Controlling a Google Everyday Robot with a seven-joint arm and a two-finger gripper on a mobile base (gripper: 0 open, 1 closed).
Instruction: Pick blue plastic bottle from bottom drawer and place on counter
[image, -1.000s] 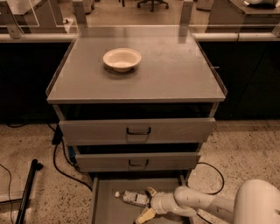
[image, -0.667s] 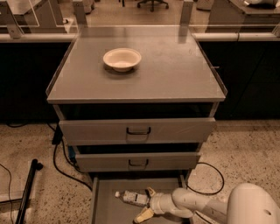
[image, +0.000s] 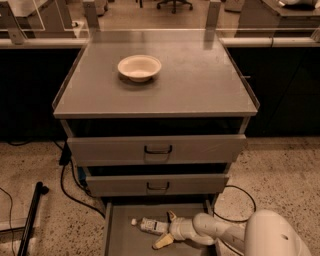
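Observation:
The blue plastic bottle (image: 150, 225) lies on its side on the floor of the open bottom drawer (image: 125, 242), white cap pointing left. My gripper (image: 167, 230) is down in the drawer at the bottle's right end. It is open, with one fingertip (image: 171, 216) behind the bottle's base and the other in front of it. It holds nothing. The counter (image: 200, 85) is the grey cabinet top above, with a cream bowl (image: 139, 67) on its back left part.
The two upper drawers (image: 157, 149) with black handles stand slightly open above the bottom drawer. My white arm (image: 270, 237) fills the lower right corner. Black cables (image: 67, 187) and a dark pole (image: 30, 220) lie on the speckled floor to the left.
The white arm body has shifted a little to the left. The gripper stays open at the bottle's right end, and the bottle has not moved.

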